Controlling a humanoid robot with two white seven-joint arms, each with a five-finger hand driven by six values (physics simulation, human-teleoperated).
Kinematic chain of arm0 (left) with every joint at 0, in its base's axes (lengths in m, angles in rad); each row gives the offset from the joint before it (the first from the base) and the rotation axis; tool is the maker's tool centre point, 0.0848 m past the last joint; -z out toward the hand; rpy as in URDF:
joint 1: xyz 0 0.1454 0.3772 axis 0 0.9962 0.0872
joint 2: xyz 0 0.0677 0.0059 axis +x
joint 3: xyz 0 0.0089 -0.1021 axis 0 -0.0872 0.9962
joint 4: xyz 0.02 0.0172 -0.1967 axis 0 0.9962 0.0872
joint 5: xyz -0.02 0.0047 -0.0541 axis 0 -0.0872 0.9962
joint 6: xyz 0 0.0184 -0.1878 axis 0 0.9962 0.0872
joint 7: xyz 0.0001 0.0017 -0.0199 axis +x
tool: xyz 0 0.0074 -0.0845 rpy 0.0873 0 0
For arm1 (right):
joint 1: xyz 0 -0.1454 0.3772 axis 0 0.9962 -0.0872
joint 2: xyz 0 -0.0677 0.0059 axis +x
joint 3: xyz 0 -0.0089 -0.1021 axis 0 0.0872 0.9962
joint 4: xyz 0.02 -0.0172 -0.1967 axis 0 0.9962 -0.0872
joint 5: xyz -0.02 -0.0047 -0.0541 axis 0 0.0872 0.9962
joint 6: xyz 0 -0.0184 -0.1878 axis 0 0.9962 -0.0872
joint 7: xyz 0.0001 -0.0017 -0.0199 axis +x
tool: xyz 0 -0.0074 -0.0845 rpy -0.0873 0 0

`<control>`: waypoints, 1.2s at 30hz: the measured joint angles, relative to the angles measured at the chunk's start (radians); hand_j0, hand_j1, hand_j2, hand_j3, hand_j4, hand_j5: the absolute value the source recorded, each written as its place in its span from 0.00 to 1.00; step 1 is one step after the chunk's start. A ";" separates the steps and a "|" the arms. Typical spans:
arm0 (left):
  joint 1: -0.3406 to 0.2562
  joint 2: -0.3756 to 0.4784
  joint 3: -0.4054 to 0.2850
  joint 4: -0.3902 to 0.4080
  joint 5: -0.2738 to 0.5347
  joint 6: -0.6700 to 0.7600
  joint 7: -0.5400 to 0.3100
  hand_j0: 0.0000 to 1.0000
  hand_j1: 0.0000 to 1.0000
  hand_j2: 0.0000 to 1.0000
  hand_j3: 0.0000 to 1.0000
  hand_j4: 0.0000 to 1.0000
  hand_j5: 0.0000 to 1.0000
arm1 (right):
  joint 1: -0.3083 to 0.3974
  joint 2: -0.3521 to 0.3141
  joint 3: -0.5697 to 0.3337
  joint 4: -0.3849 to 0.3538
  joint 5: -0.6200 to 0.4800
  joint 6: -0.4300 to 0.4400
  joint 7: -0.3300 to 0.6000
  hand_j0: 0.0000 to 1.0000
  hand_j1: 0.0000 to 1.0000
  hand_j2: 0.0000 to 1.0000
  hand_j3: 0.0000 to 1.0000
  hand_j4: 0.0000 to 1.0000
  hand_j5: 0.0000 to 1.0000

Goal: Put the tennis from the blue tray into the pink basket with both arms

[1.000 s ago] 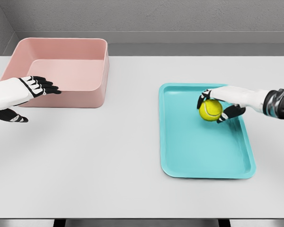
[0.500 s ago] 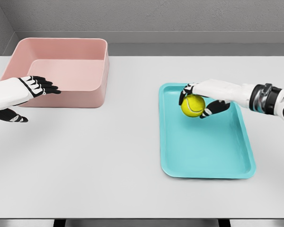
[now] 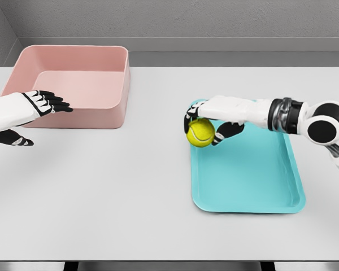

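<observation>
A yellow-green tennis ball hangs over the left rim of the blue tray, held from above by my right hand, whose fingers are shut on it. The pink basket stands at the back left of the table, with nothing visible inside. My left hand hovers in front of the basket's near wall, fingers spread and pointing right, holding nothing.
The white table stretches wide between basket and tray. A grey wall runs behind the table's far edge. The table's front edge lies near the bottom of the picture.
My right hand has carried the ball leftwards, from the tray's upper middle to its left rim. The left hand has stayed where it was.
</observation>
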 measured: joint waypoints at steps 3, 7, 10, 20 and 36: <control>0.000 0.000 0.000 0.001 0.000 0.000 0.000 1.00 1.00 1.00 1.00 1.00 1.00 | -0.021 0.018 0.019 0.000 0.000 0.000 0.000 0.36 0.36 0.36 0.36 0.36 0.36; 0.002 0.000 0.000 0.002 -0.001 0.000 0.000 1.00 1.00 1.00 1.00 1.00 1.00 | -0.046 0.047 0.038 0.001 0.000 0.002 -0.001 0.34 0.34 0.34 0.34 0.34 0.34; 0.001 0.000 0.000 0.003 -0.001 0.000 0.000 1.00 1.00 1.00 1.00 1.00 1.00 | -0.067 0.067 0.052 0.001 0.000 0.002 -0.001 0.34 0.34 0.34 0.34 0.34 0.34; 0.000 0.006 0.000 0.004 -0.001 0.000 0.000 1.00 1.00 1.00 1.00 1.00 1.00 | -0.126 0.148 0.120 0.001 0.000 0.019 -0.004 0.30 0.30 0.30 0.30 0.30 0.30; 0.000 0.015 0.000 0.004 -0.001 0.000 0.000 1.00 1.00 1.00 1.00 1.00 1.00 | -0.196 0.252 0.196 0.005 -0.003 0.074 -0.005 0.29 0.29 0.29 0.29 0.29 0.29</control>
